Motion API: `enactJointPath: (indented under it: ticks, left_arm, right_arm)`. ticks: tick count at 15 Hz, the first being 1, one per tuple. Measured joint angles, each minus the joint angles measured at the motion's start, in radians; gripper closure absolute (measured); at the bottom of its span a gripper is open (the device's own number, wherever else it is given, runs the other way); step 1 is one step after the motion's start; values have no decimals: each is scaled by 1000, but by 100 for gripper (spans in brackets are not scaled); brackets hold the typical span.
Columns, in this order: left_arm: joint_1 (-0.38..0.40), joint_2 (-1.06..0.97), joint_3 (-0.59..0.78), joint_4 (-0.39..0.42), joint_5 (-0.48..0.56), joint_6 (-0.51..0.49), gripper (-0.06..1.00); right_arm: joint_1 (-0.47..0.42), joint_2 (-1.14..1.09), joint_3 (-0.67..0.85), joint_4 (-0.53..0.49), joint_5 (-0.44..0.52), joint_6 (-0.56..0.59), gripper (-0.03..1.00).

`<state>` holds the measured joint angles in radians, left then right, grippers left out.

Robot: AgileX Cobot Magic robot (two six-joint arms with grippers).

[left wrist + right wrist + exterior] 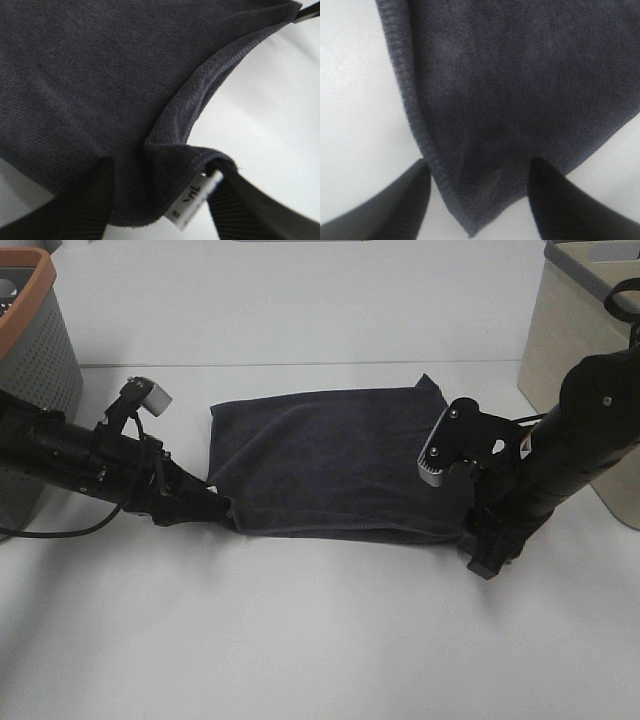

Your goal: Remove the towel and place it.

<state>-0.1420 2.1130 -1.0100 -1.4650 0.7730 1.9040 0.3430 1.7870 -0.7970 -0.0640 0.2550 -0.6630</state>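
The dark grey towel (335, 460) lies spread on the white table, its near edge stretched between both grippers. My left gripper (222, 510) is at the towel's near left corner. In the left wrist view the corner (150, 165) with its white tag (192, 205) bunches between the two spread fingers (95, 205). My right gripper (485, 545) is at the near right corner. In the right wrist view that corner (470, 200) lies between the fingers (550, 200), which stand apart on either side of it.
A grey perforated basket with an orange rim (30, 330) stands at the far left. A beige box (570, 350) stands at the far right, close behind the right arm. Bare white table (320, 640) lies in front of the towel.
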Motion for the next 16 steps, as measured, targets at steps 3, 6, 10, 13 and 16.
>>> enactJointPath:
  ticks: [3,6,10,13,16]
  left_arm:
    - [0,-3,0,11,0,-87,21]
    - [0,-58,1,109,-19,-231,18]
    - [0,-206,-2,183,-104,-465,18]
    - [0,-228,-109,185,-117,-555,18]
    - [0,-229,-306,204,-152,-682,18]
  right_arm:
    - [0,0,0,0,13,0,21]
    - [0,-27,0,0,75,0,19]
    - [0,-129,0,0,71,0,19]
    - [0,-177,0,0,-10,35,19]
    - [0,-199,-43,0,-48,161,20]
